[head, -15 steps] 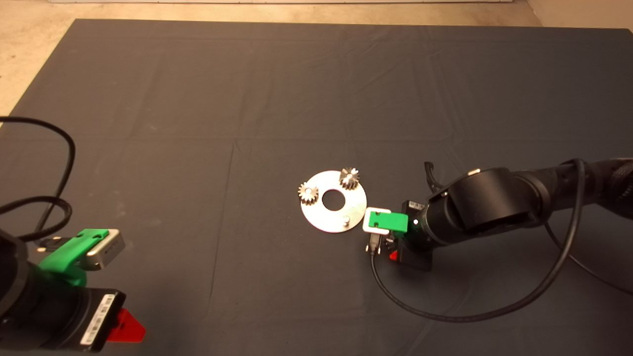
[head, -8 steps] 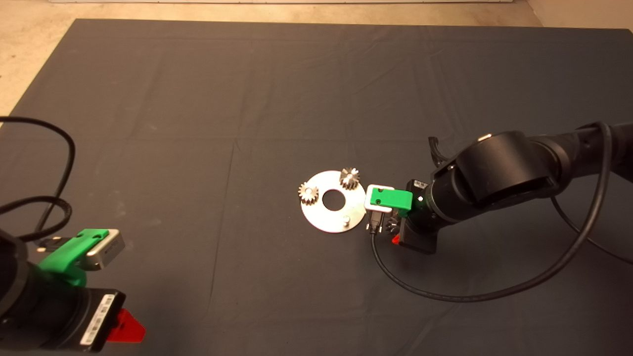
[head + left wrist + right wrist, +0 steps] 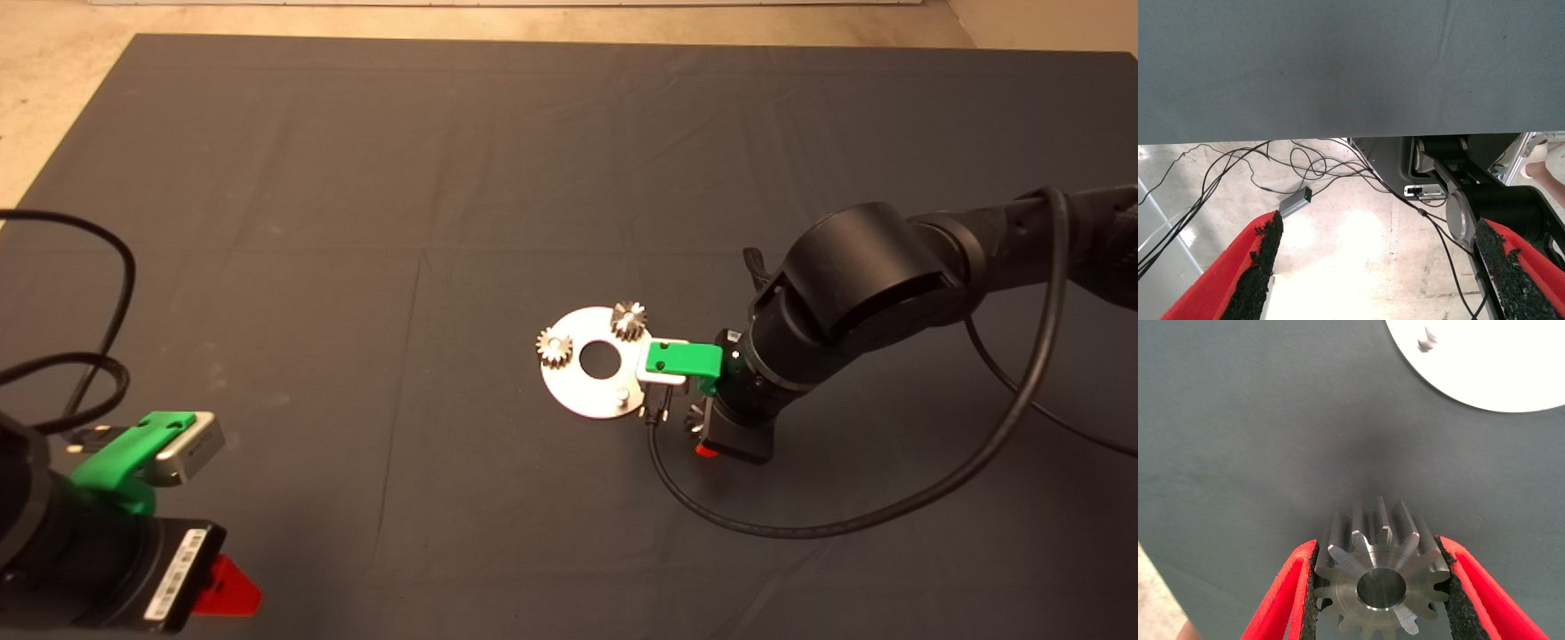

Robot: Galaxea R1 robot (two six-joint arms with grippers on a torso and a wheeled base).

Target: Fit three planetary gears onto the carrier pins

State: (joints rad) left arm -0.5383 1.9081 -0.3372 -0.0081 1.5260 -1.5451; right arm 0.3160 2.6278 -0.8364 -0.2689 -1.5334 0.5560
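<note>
Right hand [image 3: 1377,587]: I saw it clamped on third gear [image 3: 1378,583], just beside plate [image 3: 569,391] | two gears [image 3: 554,347] seated on pins | one pin [image 3: 623,394] bare | left hand [image 3: 1381,267] spread wide, parked at tabletop's lower left

In the left wrist view we see the left pincer [image 3: 1381,270] with its two red fingers [image 3: 1215,283] spread wide apart, the black pads [image 3: 1261,267] facing each other and nothing between them. Beyond the fingers lies a pale floor [image 3: 1345,260] crossed by loose black cables [image 3: 1318,167]. A small grey box [image 3: 1295,201] sits on the floor at the end of one cable. The dark mat [image 3: 1351,67] fills the far half of the picture, its edge running straight across. We also note black and silver robot hardware [image 3: 1471,200] beside one finger, and a person's foot [image 3: 1545,172] at the picture's edge.
</note>
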